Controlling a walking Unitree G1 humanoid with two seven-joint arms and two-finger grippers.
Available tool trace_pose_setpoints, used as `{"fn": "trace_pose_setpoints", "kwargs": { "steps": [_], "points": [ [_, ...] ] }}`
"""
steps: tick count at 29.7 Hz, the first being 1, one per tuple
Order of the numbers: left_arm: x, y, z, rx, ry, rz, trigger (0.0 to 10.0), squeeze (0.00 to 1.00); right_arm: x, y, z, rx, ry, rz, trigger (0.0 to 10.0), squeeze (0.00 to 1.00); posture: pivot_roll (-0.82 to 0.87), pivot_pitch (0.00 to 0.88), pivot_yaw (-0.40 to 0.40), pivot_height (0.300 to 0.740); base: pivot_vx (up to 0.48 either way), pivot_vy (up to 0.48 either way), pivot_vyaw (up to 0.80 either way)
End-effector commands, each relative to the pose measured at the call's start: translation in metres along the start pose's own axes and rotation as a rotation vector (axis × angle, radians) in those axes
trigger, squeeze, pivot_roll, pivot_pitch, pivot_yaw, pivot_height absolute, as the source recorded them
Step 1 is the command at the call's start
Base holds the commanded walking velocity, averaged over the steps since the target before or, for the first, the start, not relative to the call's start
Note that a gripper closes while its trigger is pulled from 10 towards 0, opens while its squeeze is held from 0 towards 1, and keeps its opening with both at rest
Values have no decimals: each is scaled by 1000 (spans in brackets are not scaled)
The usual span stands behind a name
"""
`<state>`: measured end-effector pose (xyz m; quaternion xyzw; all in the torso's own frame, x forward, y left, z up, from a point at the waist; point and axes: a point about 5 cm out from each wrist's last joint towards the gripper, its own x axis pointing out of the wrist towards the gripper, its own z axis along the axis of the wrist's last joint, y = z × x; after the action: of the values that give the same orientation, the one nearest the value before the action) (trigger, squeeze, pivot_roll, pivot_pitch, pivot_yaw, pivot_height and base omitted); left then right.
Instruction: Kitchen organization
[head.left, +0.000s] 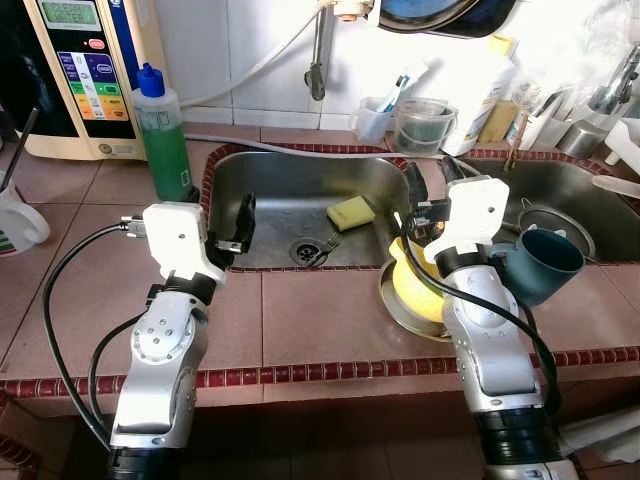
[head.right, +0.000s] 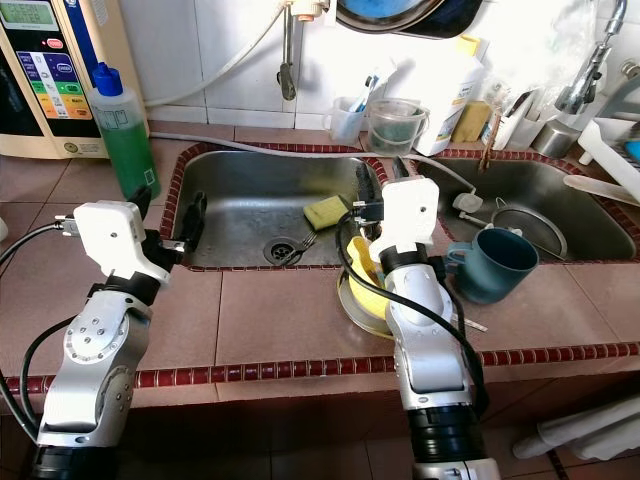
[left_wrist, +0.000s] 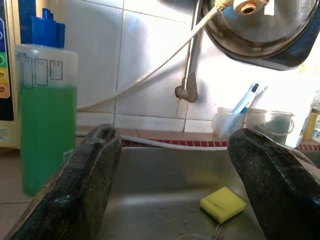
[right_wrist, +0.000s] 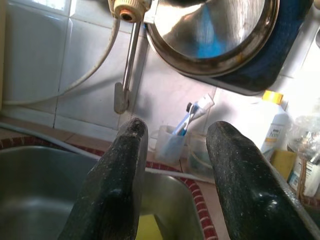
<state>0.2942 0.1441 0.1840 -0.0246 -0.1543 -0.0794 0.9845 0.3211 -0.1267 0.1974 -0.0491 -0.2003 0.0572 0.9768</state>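
Note:
A yellow sponge (head.left: 350, 212) lies in the left steel sink (head.left: 260, 170), with a fork (head.left: 326, 245) by the drain. My left gripper (head.left: 218, 200) hovers open over the sink's left rim, beside the green soap bottle (head.left: 163, 135); its wrist view looks past its fingers (left_wrist: 85, 185) to the sponge (left_wrist: 223, 204). My right gripper (head.left: 435, 172) is open and empty above the divider between the two sinks. Just below it, a yellow bowl (head.left: 412, 288) rests on a metal plate on the counter. A teal mug (head.left: 542, 265) stands to the right of that arm.
A water purifier (head.left: 85, 75) stands at the back left, a white mug (head.left: 20, 222) at the left edge. Behind the sinks are a cup of toothbrushes (head.left: 375, 118), a clear tub (head.left: 420, 125) and bottles. The right sink (head.left: 560, 185) holds a strainer (head.left: 555, 225).

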Motion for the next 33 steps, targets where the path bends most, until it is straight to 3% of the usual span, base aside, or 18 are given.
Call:
{"fn": "trace_pose_setpoints", "kwargs": {
  "steps": [1,33],
  "points": [
    [0,-6,4,-3,-15,-26,10000,0,0,-4,6,-6,-30,-12,10000,0,-157,26,-78,740,0,-259,0],
    [5,-10,7,-20,-27,-34,10000,0,4,-13,11,-19,-47,-32,10000,0,-164,29,-84,740,0,-287,0]
  ]
}}
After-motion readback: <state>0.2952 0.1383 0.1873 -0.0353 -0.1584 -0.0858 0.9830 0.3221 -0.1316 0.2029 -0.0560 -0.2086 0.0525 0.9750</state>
